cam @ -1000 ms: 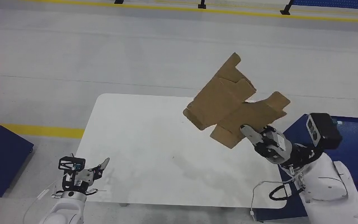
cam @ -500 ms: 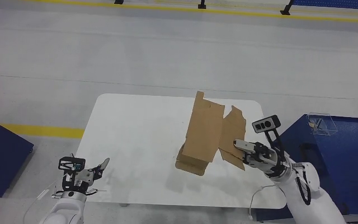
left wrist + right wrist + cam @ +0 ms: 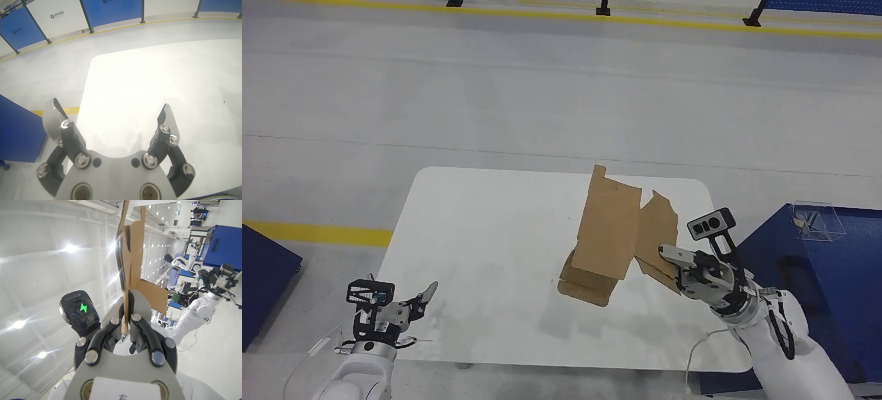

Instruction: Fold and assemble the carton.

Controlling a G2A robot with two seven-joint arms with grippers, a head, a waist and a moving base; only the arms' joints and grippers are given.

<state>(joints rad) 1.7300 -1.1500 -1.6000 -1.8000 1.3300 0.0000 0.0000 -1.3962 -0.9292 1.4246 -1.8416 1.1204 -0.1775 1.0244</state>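
A flat brown carton (image 3: 609, 240) with its flaps out is held tilted above the right half of the white table (image 3: 482, 260). Its lower end is well above the tabletop. My right gripper (image 3: 674, 257) is shut on one edge of the carton (image 3: 130, 262), seen edge-on in the right wrist view between the fingers (image 3: 139, 302). My left gripper (image 3: 422, 297) stays at the table's near left corner. The left wrist view shows that gripper (image 3: 111, 111) open, with nothing between its fingers, over bare tabletop.
A blue cabinet (image 3: 817, 250) with a clear plastic holder (image 3: 814, 220) on it stands right of the table. Another blue box (image 3: 262, 275) sits on the floor to the left. The table's left half is bare.
The right arm swung the carton down from high over the table's far right corner to be held tilted well above the tabletop. In the last half second it barely shifted. The left arm kept still.
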